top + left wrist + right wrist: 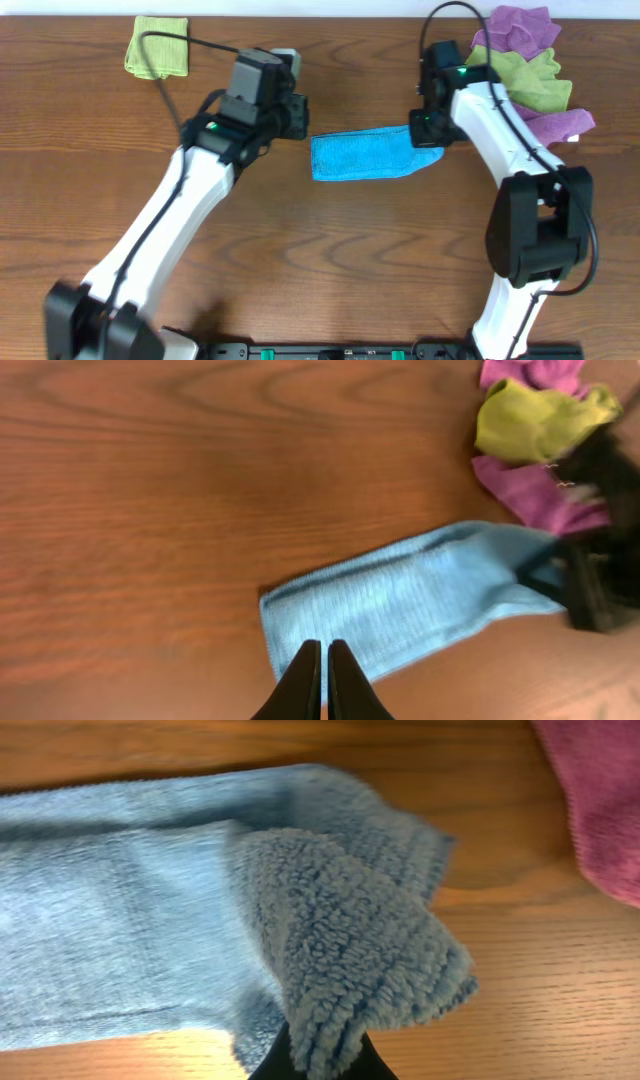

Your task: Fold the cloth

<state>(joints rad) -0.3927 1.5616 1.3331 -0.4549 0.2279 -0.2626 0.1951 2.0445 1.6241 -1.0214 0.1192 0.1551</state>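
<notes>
Right hand (319, 1065) pinching cloth (120, 920) corner, left hand (324, 682) together (empty), brown wooden table (90, 160).

A robotics lab bench: two white robot arms (170, 220) mounted at a wood-grain table (330, 260).

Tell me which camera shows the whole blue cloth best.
Overhead: the cloth shows nearly whole there, a folded strip between the arms. The left wrist view hides its far end behind the right gripper. The right wrist view shows only one end close up, a corner lifted.
</notes>
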